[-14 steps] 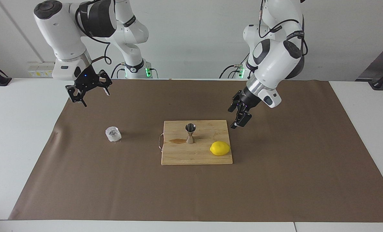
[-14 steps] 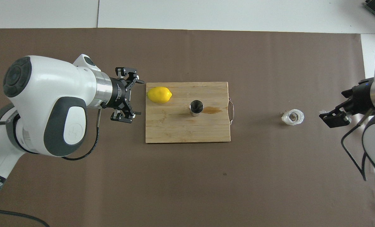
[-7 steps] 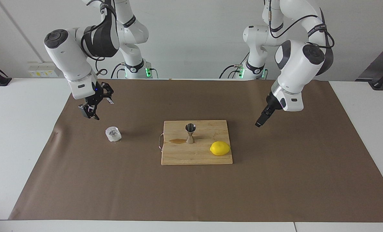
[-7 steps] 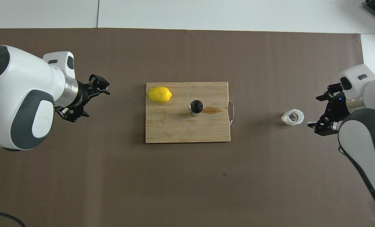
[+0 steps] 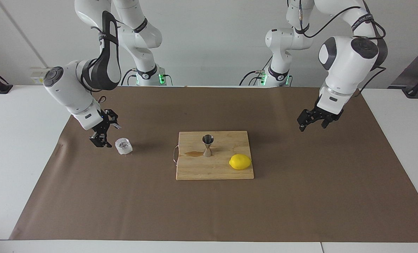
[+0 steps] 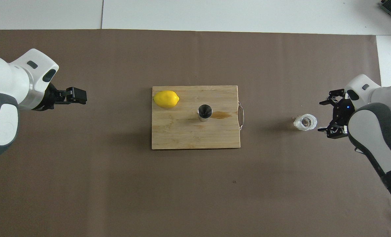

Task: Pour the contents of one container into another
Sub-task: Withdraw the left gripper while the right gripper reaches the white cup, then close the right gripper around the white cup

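Note:
The clear faceted glass cup (image 5: pixel 123 146) (image 6: pixel 305 122) stands on the brown mat toward the right arm's end of the table. Low beside it, a little apart, my right gripper (image 5: pixel 107 135) (image 6: pixel 325 116) is open and turned toward the glass, holding nothing. The steel hourglass jigger (image 5: pixel 207 144) (image 6: pixel 205 112) stands upright in the middle of the wooden cutting board (image 5: pixel 194 170) (image 6: pixel 182 135). My left gripper (image 5: pixel 311 126) (image 6: pixel 79 96) hangs open and empty over the mat, well off the board toward the left arm's end.
A yellow lemon (image 5: pixel 240 161) (image 6: pixel 166 99) lies on the board's corner toward the left arm's end. A brown wet stain (image 5: pixel 194 153) (image 6: pixel 220 114) marks the board beside the jigger. The brown paper mat (image 5: pixel 209 211) covers most of the white table.
My right gripper has come down and in to sit beside the glass. My left gripper has drawn back from the board's edge toward the left arm's end and turned.

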`<act>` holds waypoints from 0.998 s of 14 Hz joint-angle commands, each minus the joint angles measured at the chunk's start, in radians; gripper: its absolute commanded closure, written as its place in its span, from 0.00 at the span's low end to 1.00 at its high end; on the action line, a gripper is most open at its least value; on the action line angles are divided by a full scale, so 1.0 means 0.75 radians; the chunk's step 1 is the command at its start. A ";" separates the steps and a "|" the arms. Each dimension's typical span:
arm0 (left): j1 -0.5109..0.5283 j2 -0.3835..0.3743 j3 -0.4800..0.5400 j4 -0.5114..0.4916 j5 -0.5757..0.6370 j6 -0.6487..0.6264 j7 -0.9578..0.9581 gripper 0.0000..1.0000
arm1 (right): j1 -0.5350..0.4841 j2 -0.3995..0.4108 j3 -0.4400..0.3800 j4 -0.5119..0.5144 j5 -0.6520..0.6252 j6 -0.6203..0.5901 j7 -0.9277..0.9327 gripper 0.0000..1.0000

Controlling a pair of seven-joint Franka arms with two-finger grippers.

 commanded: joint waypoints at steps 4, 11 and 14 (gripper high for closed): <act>0.045 -0.083 -0.012 0.091 0.089 -0.206 0.401 0.00 | -0.075 0.062 0.009 -0.061 0.176 0.081 -0.353 0.00; 0.045 -0.069 -0.016 0.412 0.008 -0.562 0.393 0.00 | -0.100 0.126 0.009 -0.131 0.405 0.138 -0.601 0.00; 0.043 -0.083 -0.018 0.388 -0.005 -0.597 0.295 0.00 | -0.106 0.166 0.009 -0.129 0.483 0.152 -0.703 0.00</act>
